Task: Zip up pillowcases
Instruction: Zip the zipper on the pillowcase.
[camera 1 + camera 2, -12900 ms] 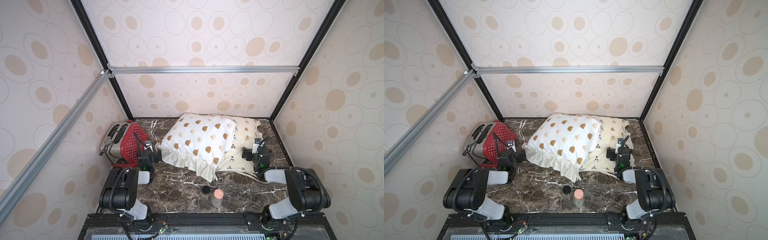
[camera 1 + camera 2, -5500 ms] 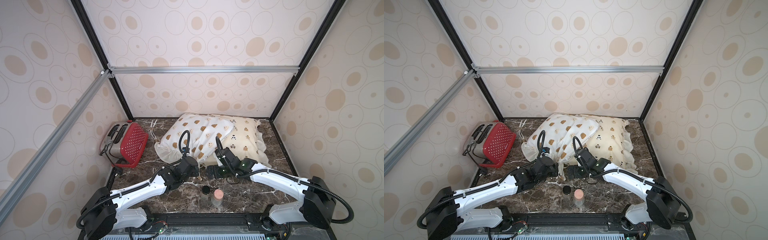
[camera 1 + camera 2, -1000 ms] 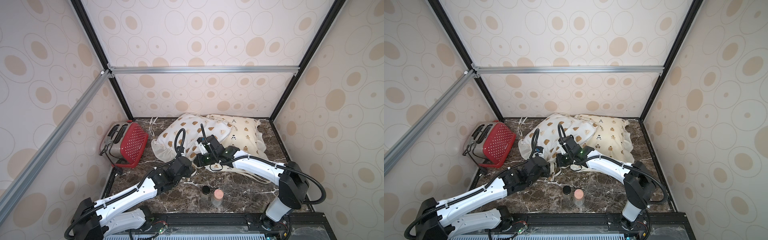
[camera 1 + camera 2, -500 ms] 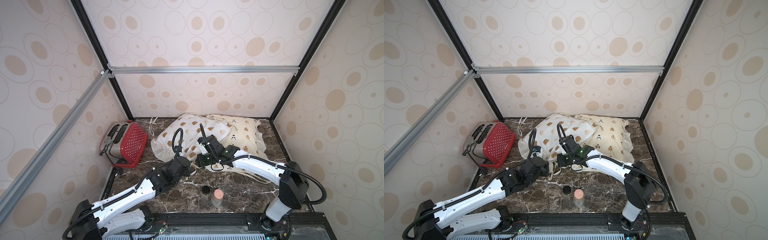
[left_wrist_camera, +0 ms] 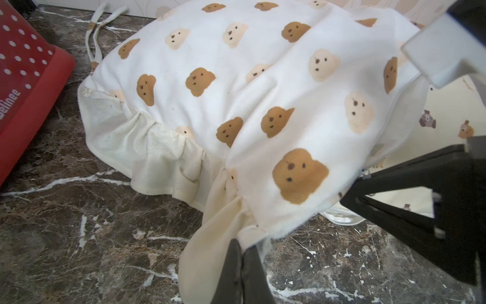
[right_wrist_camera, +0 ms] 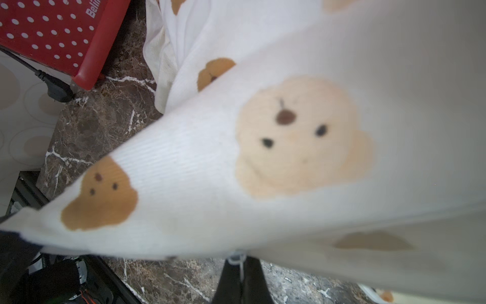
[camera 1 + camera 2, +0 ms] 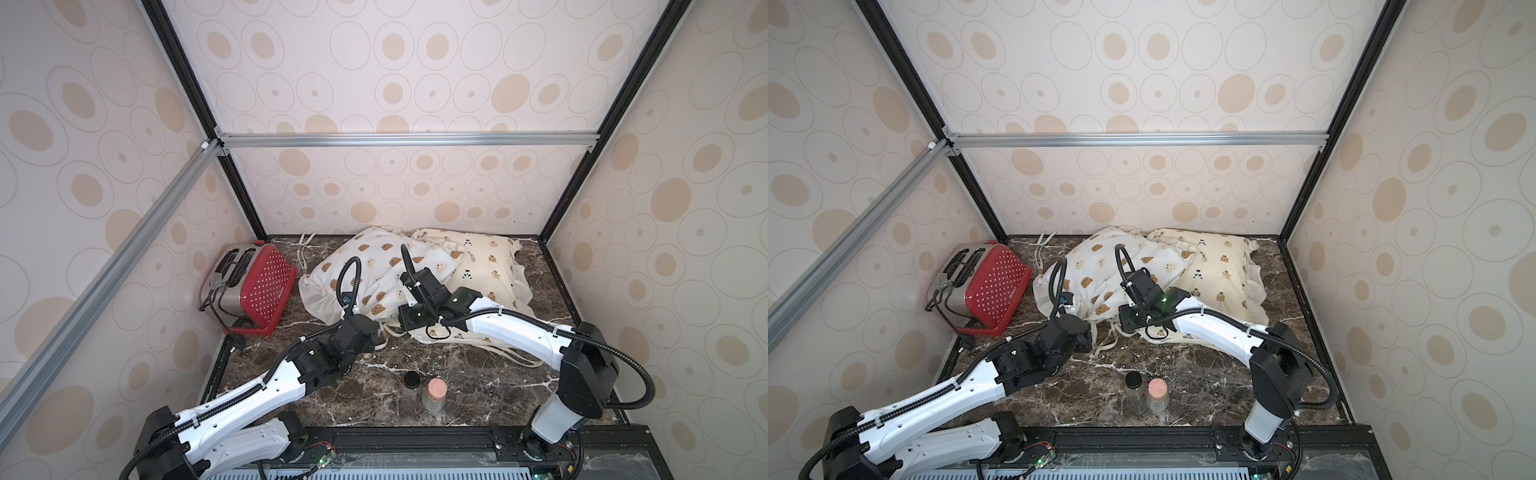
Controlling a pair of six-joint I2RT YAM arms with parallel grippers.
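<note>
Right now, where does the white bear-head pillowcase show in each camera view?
Top view: white bear-head pillowcase lies mid-table, right of the red toaster.
Top view: same spot, beside the toaster.
Left wrist: fills the picture; the left end effector pinches its ruffled edge.
Right wrist: blurred fabric draped close across the lens.
Shared landmark: the red toaster, in all four.
</note>
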